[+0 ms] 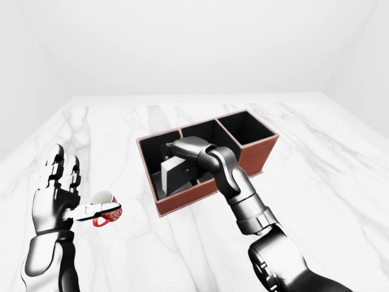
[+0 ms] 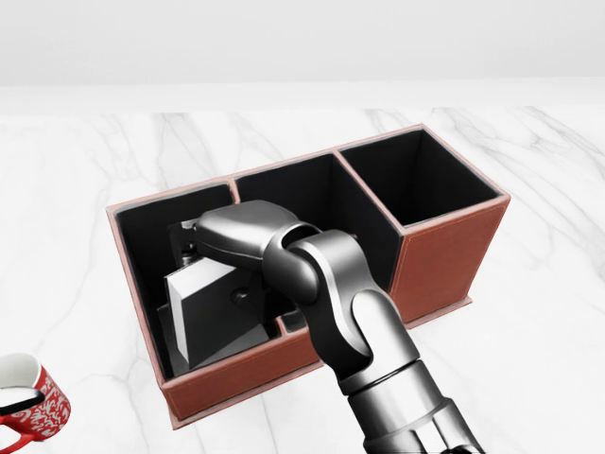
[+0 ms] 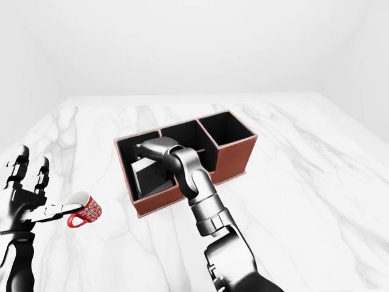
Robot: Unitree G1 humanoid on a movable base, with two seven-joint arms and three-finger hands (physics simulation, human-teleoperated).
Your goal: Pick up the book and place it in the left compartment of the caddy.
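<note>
The brown three-compartment caddy [image 2: 444, 265] stands on the white marble table. The grey book [image 2: 203, 317] stands tilted inside the caddy's left compartment, its lower part behind the near wall. My right hand [image 2: 194, 251] reaches over the caddy from the bottom of the head view. It is down in the left compartment, with its fingers closed on the book's upper edge. The middle and right compartments look empty and dark. My left hand [image 1: 58, 182] is open with fingers spread at the left of the left-eye view, well away from the caddy.
A red and white patterned mug [image 1: 104, 207] sits on the table just right of my left hand, left of the caddy. The marble table [image 1: 316, 182] stretches wide to the right of and beyond the caddy. White walls lie beyond.
</note>
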